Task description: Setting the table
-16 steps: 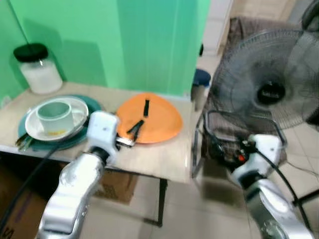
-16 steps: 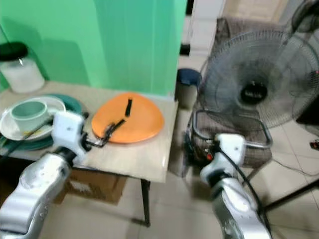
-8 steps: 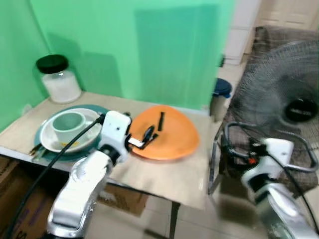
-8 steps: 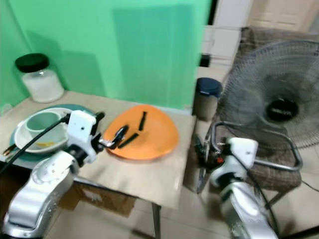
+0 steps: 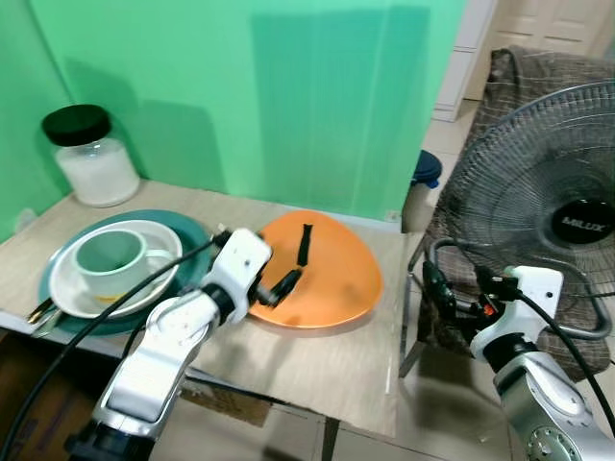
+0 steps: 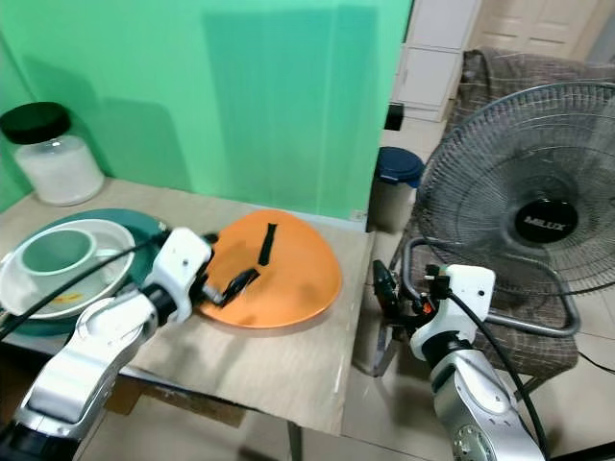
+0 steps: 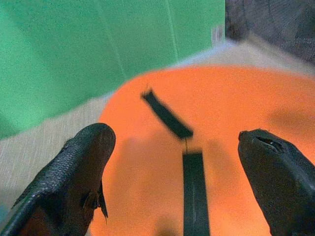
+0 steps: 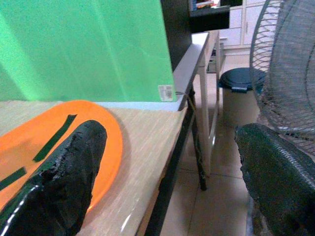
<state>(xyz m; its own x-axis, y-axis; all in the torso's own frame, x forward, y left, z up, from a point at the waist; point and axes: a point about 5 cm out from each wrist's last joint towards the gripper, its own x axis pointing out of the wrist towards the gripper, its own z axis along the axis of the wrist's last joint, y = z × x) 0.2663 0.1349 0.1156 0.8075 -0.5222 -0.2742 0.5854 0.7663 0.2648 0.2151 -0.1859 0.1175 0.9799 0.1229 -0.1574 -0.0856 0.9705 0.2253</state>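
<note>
Here my left gripper [image 7: 177,162] sits low over the near left edge of the orange plate [image 5: 336,274], fingers spread wide with nothing between them; the plate, marked with two black strips [image 5: 305,244], lies on the right half of the wooden table [image 5: 288,351]. To its left, a pale green cup [image 5: 110,257] stands in a white bowl [image 5: 67,288] on a dark teal plate [image 5: 197,240], with a black-lidded glass jar [image 5: 91,154] at the far left. My right gripper [image 8: 167,167] hangs off the table's right edge, released and empty, beside the standing fan [image 5: 548,192].
</note>
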